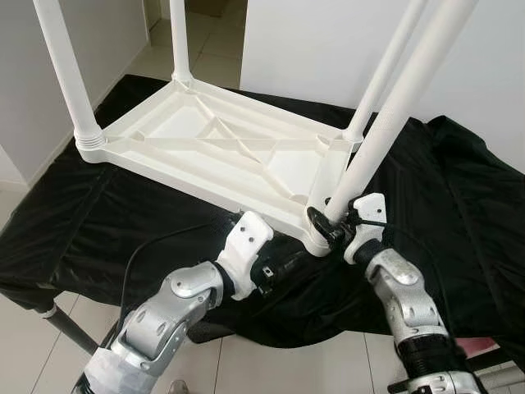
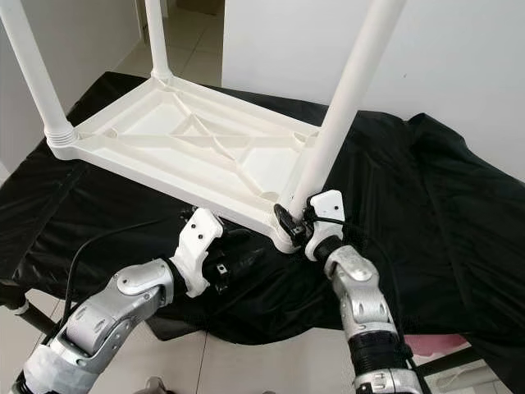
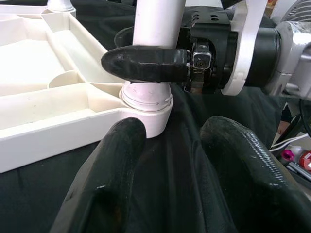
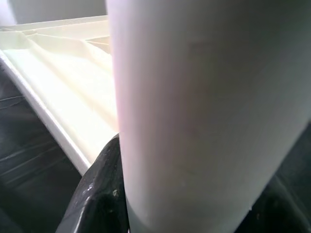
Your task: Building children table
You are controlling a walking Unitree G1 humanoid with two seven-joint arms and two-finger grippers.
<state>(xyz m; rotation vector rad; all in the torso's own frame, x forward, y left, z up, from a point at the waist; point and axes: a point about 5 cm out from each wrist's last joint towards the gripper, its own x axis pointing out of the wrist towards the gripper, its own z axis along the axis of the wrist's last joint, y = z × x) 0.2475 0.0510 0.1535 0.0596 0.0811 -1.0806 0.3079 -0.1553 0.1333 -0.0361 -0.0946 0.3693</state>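
Observation:
A white plastic children's table [image 1: 213, 139] lies upside down on a black cloth [image 1: 459, 213]. Three legs stand in its corner sockets: front left [image 1: 70, 74], far left [image 1: 179, 41] and far right [image 1: 385, 74]. My right gripper [image 1: 328, 223] is shut on the near right leg [image 1: 394, 115] just above its socket, and the right wrist view shows that leg [image 4: 194, 111] close up between the fingers [image 4: 99, 189]. My left gripper [image 3: 170, 174] is open, low over the cloth just in front of that corner socket [image 3: 146, 104], with nothing between its fingers.
The cloth-covered bench ends close in front of me, with tiled floor [image 1: 271, 365] below. A black cable [image 1: 156, 246] runs over the cloth by my left arm. White walls [image 1: 328, 41] stand behind, and a pink object [image 1: 484, 349] sits low at the right.

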